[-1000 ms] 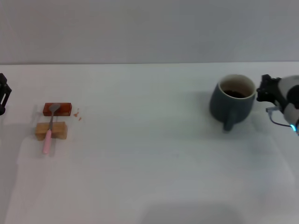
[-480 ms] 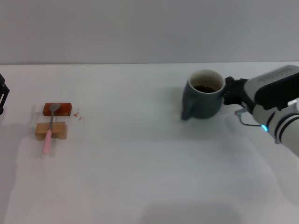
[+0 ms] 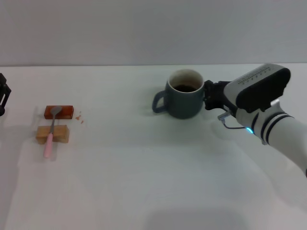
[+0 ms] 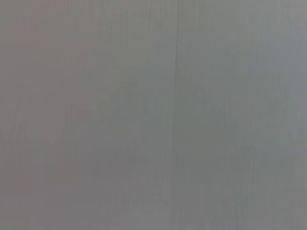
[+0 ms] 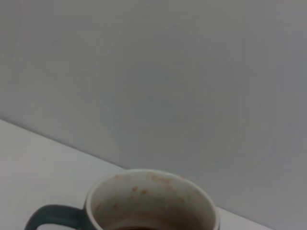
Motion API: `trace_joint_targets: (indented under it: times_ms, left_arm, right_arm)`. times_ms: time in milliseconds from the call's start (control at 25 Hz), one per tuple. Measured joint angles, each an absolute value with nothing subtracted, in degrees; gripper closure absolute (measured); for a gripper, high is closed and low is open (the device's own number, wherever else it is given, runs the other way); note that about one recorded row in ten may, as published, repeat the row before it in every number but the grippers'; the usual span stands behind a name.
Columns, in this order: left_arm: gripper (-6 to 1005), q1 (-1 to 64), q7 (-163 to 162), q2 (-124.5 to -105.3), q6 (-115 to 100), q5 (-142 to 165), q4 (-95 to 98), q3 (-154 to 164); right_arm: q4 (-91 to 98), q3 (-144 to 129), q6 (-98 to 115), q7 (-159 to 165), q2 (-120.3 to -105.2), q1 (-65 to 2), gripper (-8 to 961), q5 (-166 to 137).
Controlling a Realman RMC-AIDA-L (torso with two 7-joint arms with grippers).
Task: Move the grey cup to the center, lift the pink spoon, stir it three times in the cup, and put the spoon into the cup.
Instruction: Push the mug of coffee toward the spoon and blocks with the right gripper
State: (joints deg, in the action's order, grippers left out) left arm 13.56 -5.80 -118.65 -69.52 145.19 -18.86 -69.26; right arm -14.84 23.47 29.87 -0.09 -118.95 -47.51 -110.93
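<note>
- Right gripper point(image 3: 209, 95): one dark gripper at the end of the white right arm, reaching in from the right side of the head view. It sits directly against the right wall of the grey cup; how far its fingers are spread cannot be told, but they do not clasp the cup wall.
- Grey cup point(image 3: 183, 100): one rounded blue-grey mug with a white interior, standing upright on the tabletop point(image 3: 144, 182), slightly right of the middle of the head view. It holds dark liquid. Its single loop handle points to the robot's left, on the side away from the right gripper. In the right wrist view the cup point(image 5: 152, 201) fills the lower edge, rim and speckled inner wall close to the camera, handle visible at one side.
- Pink spoon point(image 3: 50, 132): one slim spoon, far to the left of the cup and well apart from the right gripper. Its grey bowl rests on the red-brown block, its neck crosses the tan block, and the pink handle end points toward the near edge of the tabletop.
- Blocks: two in all. One red-brown block point(image 3: 65, 112) lies farther back; one tan block point(image 3: 61, 134) lies just in front of it.
- Left gripper point(image 3: 3, 96): one dark gripper, partly visible at the left edge of the head view, clear of the spoon; its opening cannot be told.
</note>
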Motion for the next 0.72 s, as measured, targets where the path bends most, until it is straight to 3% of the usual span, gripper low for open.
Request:
trace_joint_targets:
  times_ms: [720]
  left_arm:
    - [185, 13.29, -5.80, -118.65, -69.52, 145.20, -18.81, -69.26]
  right_arm:
    - [-20.75, 23.74, 26.46, -0.09, -119.44, -49.88, 954, -116.12]
